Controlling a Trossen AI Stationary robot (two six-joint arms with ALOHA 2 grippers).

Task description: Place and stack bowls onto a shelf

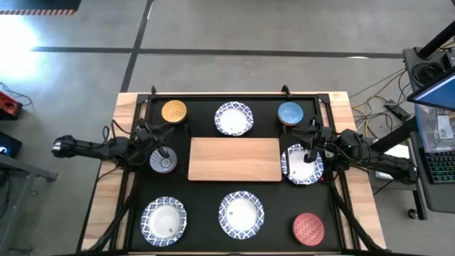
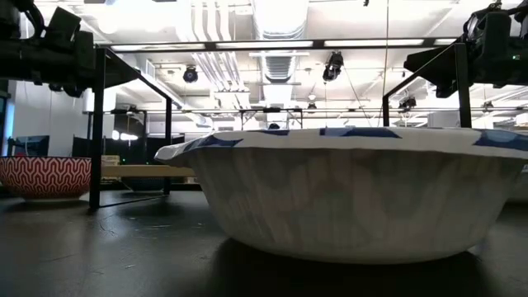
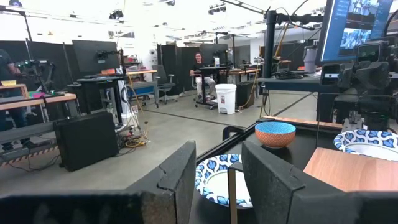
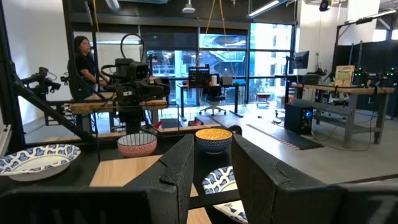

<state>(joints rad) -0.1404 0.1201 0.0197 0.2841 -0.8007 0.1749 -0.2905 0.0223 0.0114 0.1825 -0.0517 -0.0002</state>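
The shelf (image 1: 234,159) is a light wooden board lying mid-table. Around it the bowls rest on their bases: orange (image 1: 174,111), wide patterned (image 1: 234,119) and blue (image 1: 290,113) at the far side, two wide patterned ones (image 1: 163,220) (image 1: 241,214) and a speckled red one (image 1: 308,228) at the near side. My left gripper (image 3: 217,183) hangs open above a small patterned bowl (image 1: 163,161) left of the shelf. My right gripper (image 4: 214,180) hangs open above a wide patterned bowl (image 1: 303,166) right of the shelf. Both grippers point level, with nothing between their fingers.
A black metal frame (image 1: 234,94) borders the black tabletop, and its posts (image 2: 96,124) stand at the edges. In the room beyond, a person (image 3: 199,62) sits at a desk and another (image 4: 82,62) stands by a bench.
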